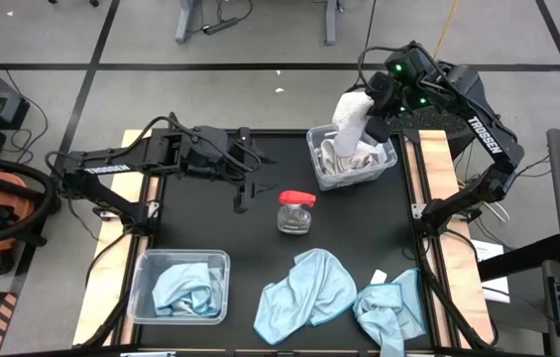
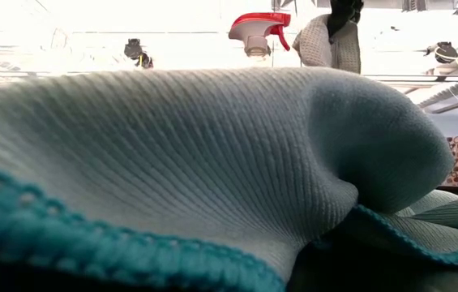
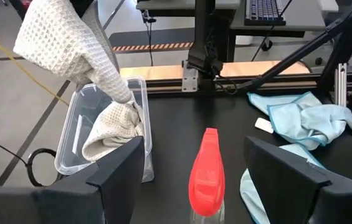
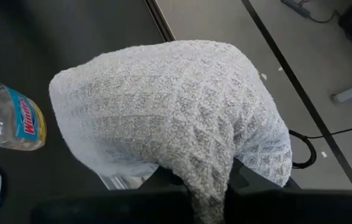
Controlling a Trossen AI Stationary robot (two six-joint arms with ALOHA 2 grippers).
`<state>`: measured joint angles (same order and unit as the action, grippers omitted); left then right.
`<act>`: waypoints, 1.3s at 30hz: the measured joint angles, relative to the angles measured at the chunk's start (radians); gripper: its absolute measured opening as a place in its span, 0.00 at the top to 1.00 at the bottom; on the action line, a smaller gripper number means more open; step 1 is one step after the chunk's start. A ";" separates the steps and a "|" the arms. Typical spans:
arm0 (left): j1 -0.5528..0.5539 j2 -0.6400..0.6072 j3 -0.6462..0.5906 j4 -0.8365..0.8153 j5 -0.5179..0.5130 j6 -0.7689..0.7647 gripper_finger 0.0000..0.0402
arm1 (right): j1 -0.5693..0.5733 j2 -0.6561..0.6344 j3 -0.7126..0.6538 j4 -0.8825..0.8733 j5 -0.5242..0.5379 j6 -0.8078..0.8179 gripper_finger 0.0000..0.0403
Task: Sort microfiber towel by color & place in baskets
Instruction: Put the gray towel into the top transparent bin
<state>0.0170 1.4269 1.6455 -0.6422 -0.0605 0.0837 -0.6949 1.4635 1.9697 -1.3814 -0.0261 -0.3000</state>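
From above, my right tool (image 1: 377, 111) is closed on a white towel (image 1: 351, 117), which hangs over the far basket (image 1: 391, 159); its lower end touches the white cloth already lying inside. My left tool (image 1: 250, 188) waits open and empty above the counter (image 1: 200, 223), near the spray bottle (image 1: 295, 211). The near basket (image 1: 143, 266) keeps a blue towel (image 1: 182, 288), and two more blue towels (image 1: 304, 288) lie loose on the counter's near edge.

The low view is nearly filled by a blue towel (image 2: 212, 162); behind it only the bottle's red head and the hanging white towel show.

In the left wrist view, the white towel (image 3: 70, 43) droops limp into the clear basket (image 3: 70, 149). I judge it light and soft, not fragile.

In the right wrist view, the towel (image 4: 176, 118) folds over my fingers, so a pinch at a bunched fold seems best.
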 joint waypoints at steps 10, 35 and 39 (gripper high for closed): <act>0.000 0.000 0.000 0.000 0.000 -0.004 0.31 | -0.032 0.000 -0.001 -0.031 -0.001 0.000 0.97; 0.000 0.000 0.000 0.000 0.000 -0.026 0.31 | -0.046 0.027 -0.309 0.085 -0.003 0.042 0.97; 0.000 0.000 0.000 0.000 0.000 -0.026 0.31 | -0.046 0.026 -0.389 0.178 -0.005 0.053 0.97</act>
<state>0.0170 1.4273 1.6455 -0.6418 -0.0605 0.0578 -0.7406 1.4899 1.5811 -1.2034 -0.0307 -0.2474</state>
